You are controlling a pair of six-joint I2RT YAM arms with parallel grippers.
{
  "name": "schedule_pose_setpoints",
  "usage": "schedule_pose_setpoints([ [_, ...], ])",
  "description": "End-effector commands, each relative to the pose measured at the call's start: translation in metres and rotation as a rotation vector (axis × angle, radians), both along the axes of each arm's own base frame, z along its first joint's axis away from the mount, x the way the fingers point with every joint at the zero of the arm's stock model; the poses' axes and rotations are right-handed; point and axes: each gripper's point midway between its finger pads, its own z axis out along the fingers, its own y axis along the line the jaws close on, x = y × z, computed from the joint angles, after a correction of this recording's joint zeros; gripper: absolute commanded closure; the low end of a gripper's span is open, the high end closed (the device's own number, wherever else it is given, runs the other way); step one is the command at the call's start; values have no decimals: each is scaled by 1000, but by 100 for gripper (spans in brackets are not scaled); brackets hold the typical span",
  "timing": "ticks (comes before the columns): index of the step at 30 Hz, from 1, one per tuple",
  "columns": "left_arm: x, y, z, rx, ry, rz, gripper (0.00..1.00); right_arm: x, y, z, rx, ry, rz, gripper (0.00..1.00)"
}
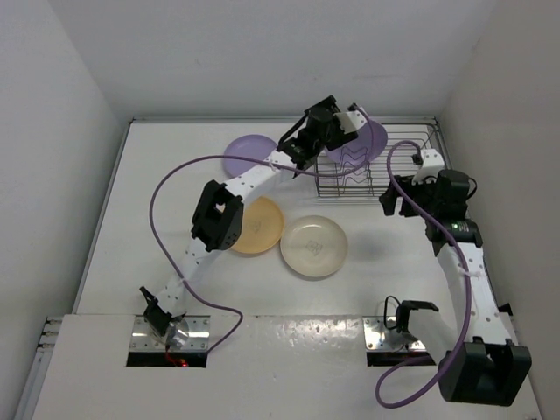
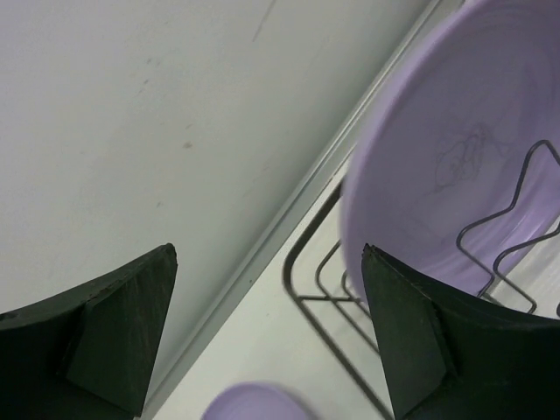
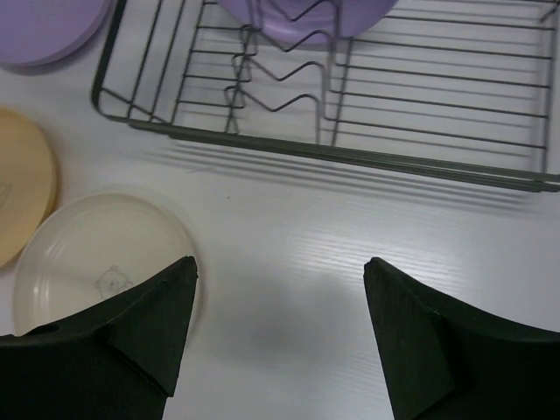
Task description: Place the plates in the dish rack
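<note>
One round lavender plastic plate (image 2: 437, 114) stood in the silver wire dish rack (image 3: 350, 154). Left gripper (image 2: 269, 249) gaped empty beside it, perhaps touching. Right gripper (image 3: 280, 262) wide, empty. Second lavender plate (image 1: 248, 153), orange-yellow plate (image 1: 264, 226) and cream plate (image 1: 313, 246) lay outside.

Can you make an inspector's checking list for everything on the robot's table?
Surface: white table, no spills seen.
Job's things: racked purple plate stands in the rack; loose purple plate, orange plate and cream plate lie flat on the table.
Clutter: nothing seen.
Grippers: left gripper open, beside the racked purple plate; right gripper open and empty, over the table in front of the rack.
Cables: a purple cable arcs from the left arm; another loops by the right arm's base.
Surroundings: white walls on three sides.
</note>
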Motion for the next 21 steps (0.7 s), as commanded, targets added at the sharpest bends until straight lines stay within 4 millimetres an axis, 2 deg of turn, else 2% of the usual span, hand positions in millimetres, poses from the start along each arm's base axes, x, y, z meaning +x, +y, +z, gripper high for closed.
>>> schedule_pose_setpoints([
  [1, -22, 46, 148, -187, -125, 101, 9, 0, 30, 6, 72, 48, 68, 23],
  [2, -25, 53, 154, -194, -113, 123, 7, -5, 38, -16, 88, 126, 80, 25],
  [3, -24, 77, 162, -193, -83, 155, 7, -10, 55, -24, 96, 153, 123, 25],
  [4, -26, 89, 168, -235, -48, 174, 7, -19, 73, -39, 119, 201, 153, 26],
  [5, -28, 98, 169, -242, -13, 170, 7, -19, 83, -49, 131, 219, 176, 26],
  [6, -31, 107, 169, -248, 23, 164, 7, -30, 91, -72, 133, 265, 201, 26],
  [7, -35, 118, 157, -223, 97, 170, 7, -35, 111, -77, 108, 262, 260, 27],
  [8, -37, 140, 164, -271, 137, 191, 7, -37, 115, -94, 88, 309, 265, 29],
  [9, -44, 146, 150, -253, 224, 171, 7, -39, 118, -104, 55, 325, 258, 30],
  [10, -41, 166, 141, -283, 281, 200, 7, -37, 119, -112, 63, 356, 235, 33],
  [11, -47, 176, 142, -292, 309, 202, 7, -37, 118, -123, 73, 399, 207, 38],
  [12, -51, 183, 135, -281, 346, 188, 7, -31, 115, -123, 84, 403, 184, 40],
  [13, -54, 194, 107, -254, 416, 223, 7, -26, 112, -126, 99, 407, 160, 42],
  [16, -60, 232, 78, -224, 484, 297, 7, -24, 113, -152, 76, 480, 169, 49],
  [18, -60, 253, 70, -232, 503, 340, 7, -25, 115, -162, 63, 506, 184, 55],
  [20, -64, 272, 64, -228, 522, 375, 7, -29, 122, -169, 44, 537, 224, 69],
  [21, -65, 272, 59, -223, 532, 378, 7, -30, 123, -171, 43, 545, 234, 82],
])
